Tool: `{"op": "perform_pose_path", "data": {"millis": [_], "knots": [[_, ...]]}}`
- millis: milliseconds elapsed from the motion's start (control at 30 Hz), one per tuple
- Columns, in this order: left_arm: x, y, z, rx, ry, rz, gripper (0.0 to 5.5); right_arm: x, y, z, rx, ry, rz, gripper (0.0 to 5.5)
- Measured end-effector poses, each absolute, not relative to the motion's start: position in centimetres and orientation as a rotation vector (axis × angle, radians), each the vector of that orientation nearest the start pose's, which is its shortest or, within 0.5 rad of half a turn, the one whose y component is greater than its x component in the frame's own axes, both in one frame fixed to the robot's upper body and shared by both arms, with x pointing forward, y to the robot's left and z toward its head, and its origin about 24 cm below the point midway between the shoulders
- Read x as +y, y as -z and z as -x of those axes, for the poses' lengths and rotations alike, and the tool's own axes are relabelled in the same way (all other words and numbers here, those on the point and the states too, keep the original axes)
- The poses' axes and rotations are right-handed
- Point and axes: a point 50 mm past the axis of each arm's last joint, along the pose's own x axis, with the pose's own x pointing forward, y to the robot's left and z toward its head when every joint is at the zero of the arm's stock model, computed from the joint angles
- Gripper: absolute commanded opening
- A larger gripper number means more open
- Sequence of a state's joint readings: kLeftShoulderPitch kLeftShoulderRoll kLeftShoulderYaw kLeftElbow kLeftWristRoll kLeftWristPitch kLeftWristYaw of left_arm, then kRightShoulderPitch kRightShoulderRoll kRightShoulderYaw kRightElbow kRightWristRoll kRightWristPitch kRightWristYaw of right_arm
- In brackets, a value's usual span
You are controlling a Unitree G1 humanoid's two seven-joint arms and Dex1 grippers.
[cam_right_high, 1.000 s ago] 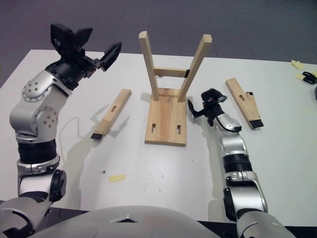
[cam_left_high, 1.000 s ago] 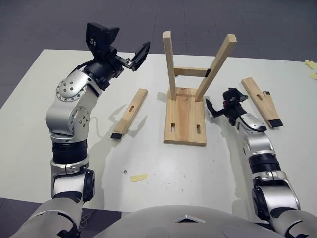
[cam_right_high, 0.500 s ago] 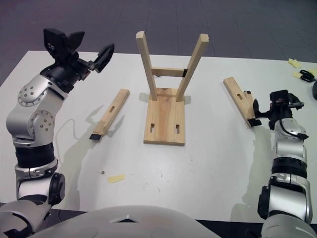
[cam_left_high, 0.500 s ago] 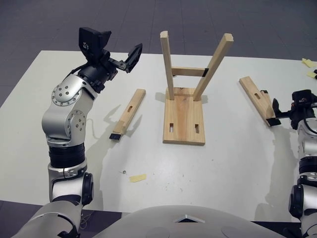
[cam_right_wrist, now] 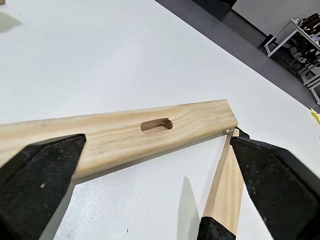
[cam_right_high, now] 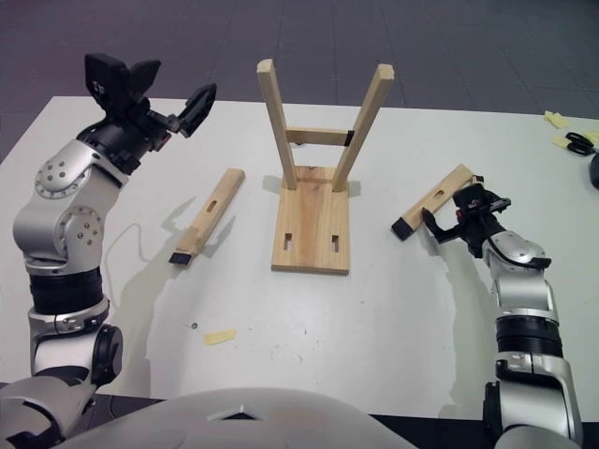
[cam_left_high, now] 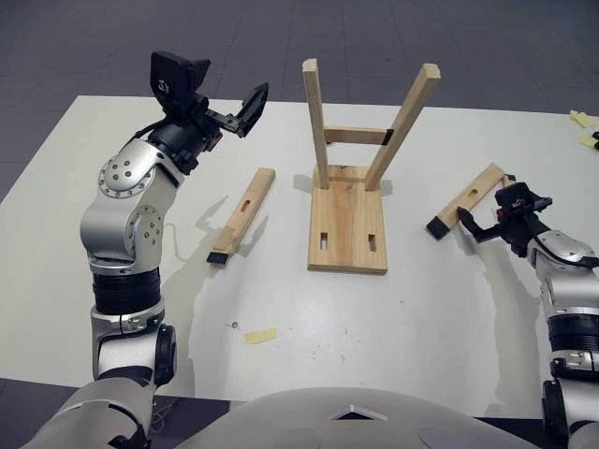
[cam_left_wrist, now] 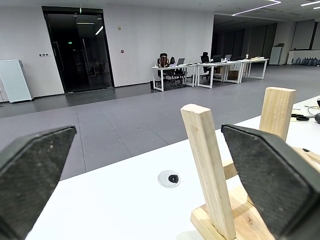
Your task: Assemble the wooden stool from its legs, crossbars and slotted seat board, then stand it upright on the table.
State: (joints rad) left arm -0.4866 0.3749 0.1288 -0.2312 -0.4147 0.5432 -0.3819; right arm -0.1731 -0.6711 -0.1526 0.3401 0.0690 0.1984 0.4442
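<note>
The seat board [cam_left_high: 348, 234] lies flat at the table's centre. Two legs [cam_left_high: 316, 122] stand up from its far end, joined by a crossbar [cam_left_high: 358, 136]. A loose slotted leg [cam_left_high: 243, 213] lies to the left of the board. Another slotted leg [cam_left_high: 468, 196] lies at an angle to the right, its black-capped end toward the board. My right gripper [cam_left_high: 489, 217] is open just beside that leg, whose slot [cam_right_wrist: 156, 124] faces the wrist camera. A thinner piece [cam_right_wrist: 224, 192] lies against the leg. My left gripper [cam_left_high: 239, 108] is open, raised above the table's far left.
A scrap of yellow tape [cam_left_high: 261, 335] and a small dark speck [cam_left_high: 235, 325] lie near the front. More tape bits [cam_left_high: 585, 120] and scissors [cam_right_high: 585, 142] sit at the far right edge. A cable hole [cam_left_wrist: 171, 178] is in the tabletop behind the stool.
My right arm swung from beside the seat board out to the right, then back in a little. The right loose leg has turned, black end now toward the board. The left arm barely moved.
</note>
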Motion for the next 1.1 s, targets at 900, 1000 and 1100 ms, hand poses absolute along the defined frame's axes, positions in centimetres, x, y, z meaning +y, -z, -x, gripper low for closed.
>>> {"op": "perform_pose_path", "data": {"millis": [900,1000,1100], "knots": [[16.8,-19.4,-30.6,-0.169,0.522,-0.025,5.40,-36.9,-4.0,-27.9,0.556,0.316,-0.074,3.24],[16.8,-19.4,-30.6,-0.168,0.519,-0.031,5.40,-36.9,-3.9,-27.9,0.559,0.310,-0.070,2.78],[16.8,-19.4,-30.6,-0.166,0.515,-0.037,5.40,-36.8,-4.0,-28.0,0.559,0.308,-0.067,2.27]]}}
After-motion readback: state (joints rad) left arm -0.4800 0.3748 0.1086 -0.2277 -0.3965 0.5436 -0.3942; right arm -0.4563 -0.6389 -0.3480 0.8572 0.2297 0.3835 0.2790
